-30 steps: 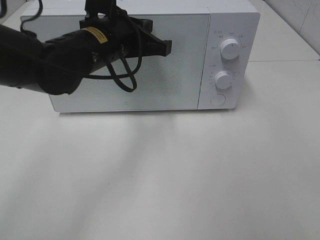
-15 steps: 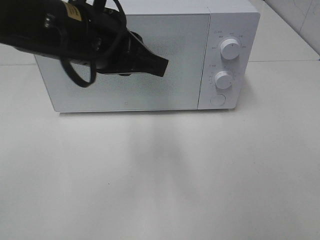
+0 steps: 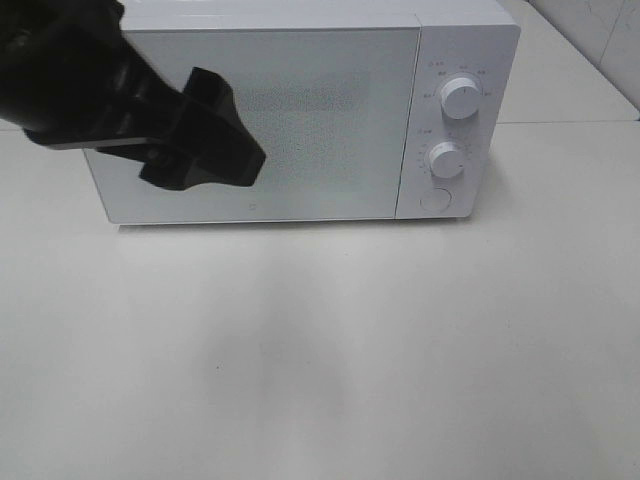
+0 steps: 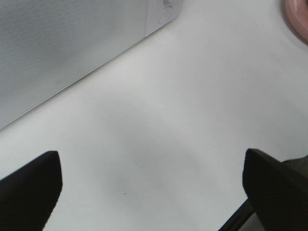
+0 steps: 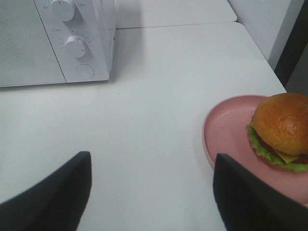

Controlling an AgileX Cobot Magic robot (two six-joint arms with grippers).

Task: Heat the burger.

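Bench bare before microwave; door shut, left arm across it. Pink plate probably near bench's right edge.

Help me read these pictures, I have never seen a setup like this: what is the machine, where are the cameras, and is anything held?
It is a robot with two arms. One picture looks down from above on a white microwave, door closed, on a white table; the left tool hangs before it. The other two cameras ride on the wrists. The left tool is open and empty, as is the right tool. Beside the right one, a burger sits on a pink plate.
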